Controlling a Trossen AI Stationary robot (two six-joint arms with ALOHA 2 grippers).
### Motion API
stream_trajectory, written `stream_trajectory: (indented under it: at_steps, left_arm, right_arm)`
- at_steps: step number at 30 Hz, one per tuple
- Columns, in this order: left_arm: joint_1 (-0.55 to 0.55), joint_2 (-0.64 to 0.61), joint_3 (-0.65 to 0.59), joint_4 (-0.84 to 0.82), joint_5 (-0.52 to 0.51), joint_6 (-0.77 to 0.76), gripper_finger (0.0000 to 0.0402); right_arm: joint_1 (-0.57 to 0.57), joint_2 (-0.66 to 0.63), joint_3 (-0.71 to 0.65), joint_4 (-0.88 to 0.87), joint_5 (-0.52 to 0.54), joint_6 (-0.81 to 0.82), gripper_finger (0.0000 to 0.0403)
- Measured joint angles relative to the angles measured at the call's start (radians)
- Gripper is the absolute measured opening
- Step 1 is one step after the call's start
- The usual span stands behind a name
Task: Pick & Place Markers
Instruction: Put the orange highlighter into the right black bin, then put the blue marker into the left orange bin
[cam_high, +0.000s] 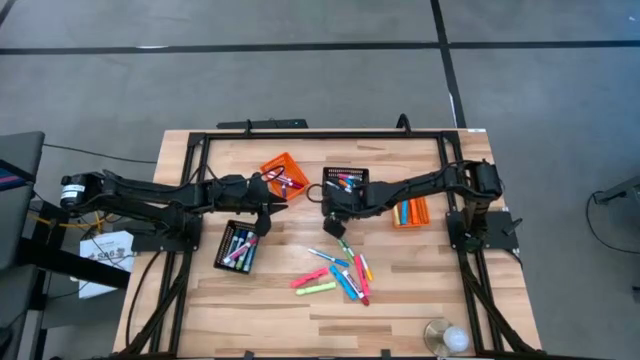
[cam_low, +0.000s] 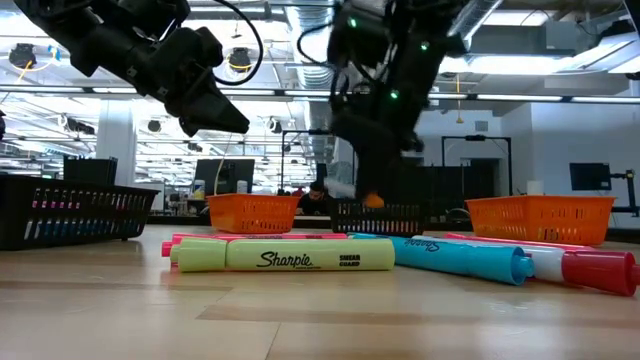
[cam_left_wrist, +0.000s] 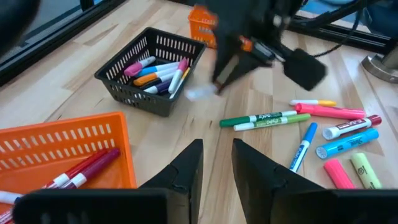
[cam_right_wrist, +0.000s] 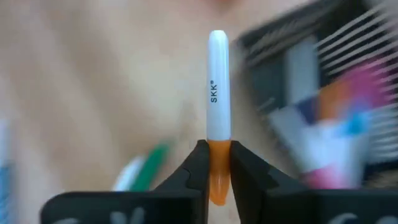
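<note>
Nearest the front edge of the wooden table (cam_high: 290, 310), a loose scatter of markers (cam_high: 340, 275) lies flat: pink, yellow, blue and green pens, some touching, some crossing. They look light, stiff and smooth-barrelled, so they would likely roll or skid if nudged; a hold across the barrel near the middle, square to its length, seems safest.

Just behind the scatter, the right gripper (cam_high: 333, 226) hangs above the table with its fingers closed on the orange cap end of a white-and-orange marker (cam_right_wrist: 217, 109). The white barrel stands out straight beyond the fingertips. Held this near one end, the pen could pivot if bumped.

The left gripper (cam_high: 263, 219) hovers beside a black basket (cam_high: 237, 246) that holds several markers. Its fingers stand slightly apart and hold nothing.

Farther back sit three more baskets: an orange basket (cam_high: 284, 173), a second black basket (cam_high: 346, 181) with markers inside, and another orange basket (cam_high: 410, 212) under the right arm.
</note>
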Motion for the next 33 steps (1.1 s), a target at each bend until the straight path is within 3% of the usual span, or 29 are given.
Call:
stream_trajectory:
  at_steps: [4,6,16,22,26,30,33]
  left_arm:
    - [0.000,0.000,0.000,0.003,0.000,0.000,0.0081]
    - [0.000,0.000,0.000,0.005,0.000,0.000,0.0080]
    - [0.000,0.000,0.000,0.015,0.000,0.000,0.0079]
    - [0.000,0.000,0.000,0.015,0.008,0.001,0.0079]
    - [-0.009,0.000,0.000,0.016,0.121,0.068,0.0079]
    - [-0.063,0.000,0.000,0.022,0.167,0.133,0.0079]
    - [-0.130,0.031,0.000,0.046,0.167,0.156,0.0079]
  right_arm:
    - [-0.003,-0.001,0.039,-0.012,0.313,-0.019,0.0055]
    - [-0.016,-0.001,0.039,-0.026,0.363,-0.020,0.0058]
    - [-0.080,0.011,0.030,-0.113,0.232,0.018,0.0085]
    - [-0.049,0.011,0.030,-0.102,0.235,0.010,0.0135]
    - [-0.016,0.009,0.046,-0.123,0.188,0.032,0.0171]
    - [0.050,0.004,0.092,-0.134,0.092,0.037,0.0197]
    - [0.101,0.005,0.113,-0.138,0.077,0.037,0.0205]
